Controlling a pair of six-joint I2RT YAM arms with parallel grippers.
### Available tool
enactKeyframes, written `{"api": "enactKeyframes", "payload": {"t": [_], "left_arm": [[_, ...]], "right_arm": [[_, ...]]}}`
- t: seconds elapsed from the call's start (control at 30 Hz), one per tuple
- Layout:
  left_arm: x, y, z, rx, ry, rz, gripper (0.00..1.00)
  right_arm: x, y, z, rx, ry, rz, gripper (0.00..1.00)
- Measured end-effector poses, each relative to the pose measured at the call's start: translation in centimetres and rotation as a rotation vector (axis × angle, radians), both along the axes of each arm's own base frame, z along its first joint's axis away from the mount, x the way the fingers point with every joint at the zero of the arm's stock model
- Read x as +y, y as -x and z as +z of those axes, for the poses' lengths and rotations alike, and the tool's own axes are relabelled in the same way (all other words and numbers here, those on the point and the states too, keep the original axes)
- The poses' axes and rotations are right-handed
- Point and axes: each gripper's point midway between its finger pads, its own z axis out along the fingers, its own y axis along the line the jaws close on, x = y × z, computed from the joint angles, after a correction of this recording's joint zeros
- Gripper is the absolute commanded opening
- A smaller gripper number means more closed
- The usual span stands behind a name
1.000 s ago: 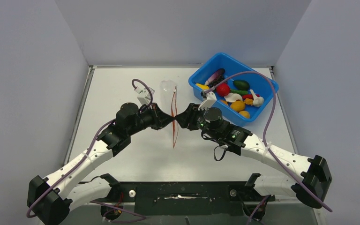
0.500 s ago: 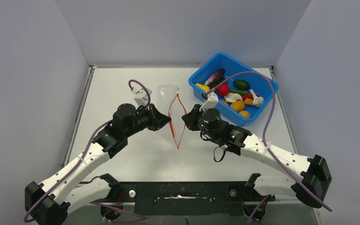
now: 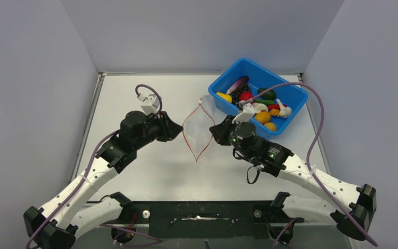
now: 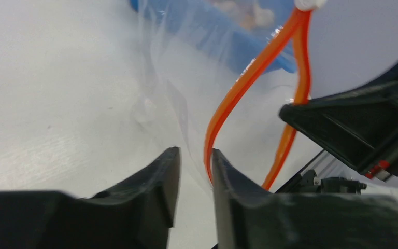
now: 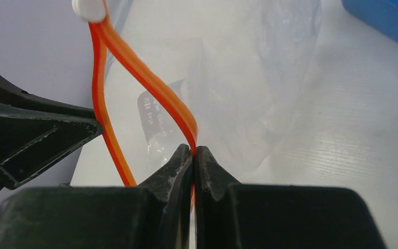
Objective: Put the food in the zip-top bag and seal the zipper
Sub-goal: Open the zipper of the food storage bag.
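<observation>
The zip-top bag [image 3: 197, 129] hangs between my two grippers, its mouth spread into a wide diamond outlined by the red-orange zipper [image 3: 189, 148]. My right gripper [image 3: 216, 130] is shut on the right-hand strip; in the right wrist view the zipper [image 5: 150, 83] runs down into the pinched jaws of the gripper [image 5: 194, 149]. My left gripper [image 3: 178, 129] sits at the left-hand strip. In the left wrist view the gripper [image 4: 195, 151] has its jaws slightly apart, with clear film and the zipper [image 4: 223, 111] lying against one finger. The food [image 3: 259, 106] lies in the tub.
A blue plastic tub [image 3: 295, 91] stands at the back right, just beyond my right arm, and holds all the toy pieces. Its wall shows as the tub [image 4: 228, 36] past the bag and as the tub [image 5: 388, 15]. A white slider [image 5: 89, 9] sits at the zipper's far end.
Both grippers have drawn apart sideways, spreading the bag's mouth from a narrow slit into a wide diamond. The right gripper closed on its strip. The left jaws have parted a little.
</observation>
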Motion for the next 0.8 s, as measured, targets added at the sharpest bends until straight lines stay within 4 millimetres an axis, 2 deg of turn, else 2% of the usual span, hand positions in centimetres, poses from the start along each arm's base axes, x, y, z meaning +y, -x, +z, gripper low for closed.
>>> {"api": "enactKeyframes", "payload": {"t": [0.17,0.37,0.5,0.63,0.73,0.77,0.8], "left_arm": [[-2.2,0.8,2.0,-0.067,0.124,-0.114,0.63],[-3.0,1.4,3.9,-0.182,0.19,-0.183,0.69],[-3.3,0.9,4.1,-0.234,0.179,-0.201,0.7],[-3.4,-0.2,2.8,-0.24,0.12,-0.186,0.68],[-2.9,-1.1,1.5,-0.244,0.062,-0.155,0.6],[-2.8,-1.4,1.2,-0.248,0.046,-0.145,0.56],[-2.6,-1.5,0.9,-0.252,0.032,-0.14,0.46]], "right_arm": [[1.6,-0.1,-1.3,0.051,-0.015,0.031,0.0],[3.2,-0.2,-1.7,0.077,-0.038,0.054,0.0],[3.8,-0.3,-1.2,0.072,-0.056,0.064,0.0],[4.2,-0.5,-0.7,0.068,-0.073,0.065,0.0],[4.2,-0.5,-0.7,0.068,-0.079,0.063,0.0],[4.2,-0.5,-0.6,0.069,-0.082,0.063,0.0],[4.2,-0.5,-0.6,0.069,-0.084,0.063,0.0]]}}
